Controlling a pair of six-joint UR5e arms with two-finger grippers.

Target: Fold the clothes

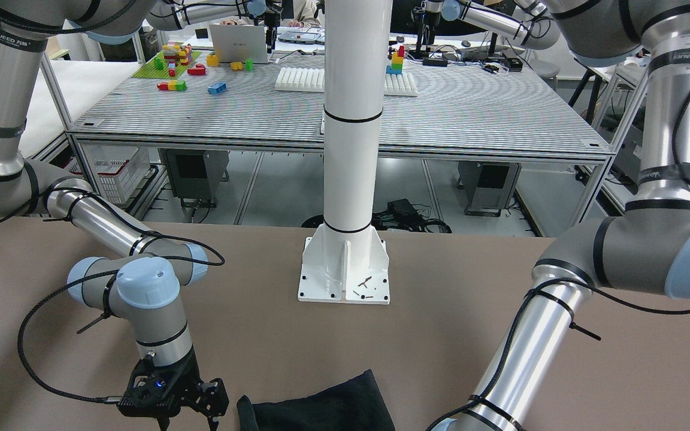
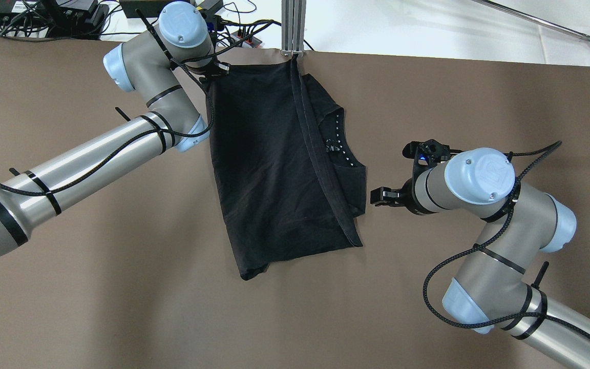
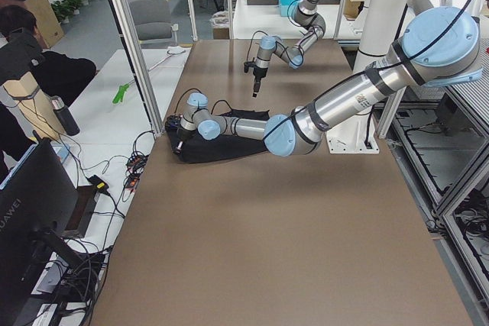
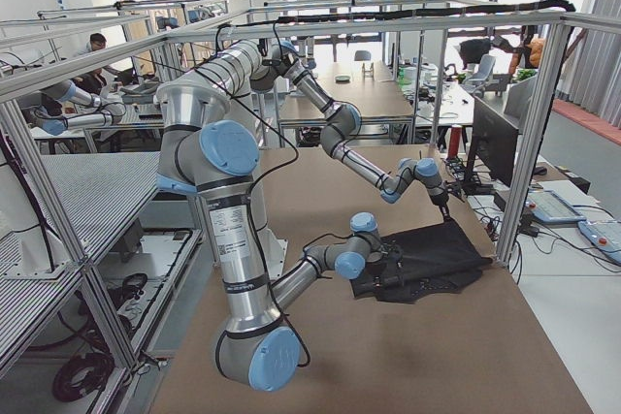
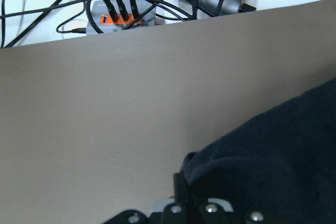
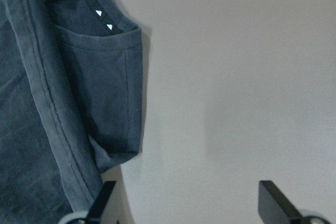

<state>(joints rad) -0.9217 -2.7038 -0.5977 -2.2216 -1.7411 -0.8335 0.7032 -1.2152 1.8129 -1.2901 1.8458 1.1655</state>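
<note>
1. One black soft-fabric garment (image 2: 269, 169) lies flat in the middle of the brown bench (image 2: 121, 287). Seen from overhead, its long axis runs from 12 to 6 o'clock, and one layer is folded over toward the 3 o'clock side.
2. The right hand (image 2: 383, 196) has its fingers apart and holds nothing. The garment's edge is just beside it at its 9 o'clock, not touching.
3. The left hand (image 2: 216, 69) is at the garment's 11 o'clock corner. Its fingers are closed and grip the fabric.
4. In my judgement, the right hand is the nearer one for the 3 o'clock edge.
</note>
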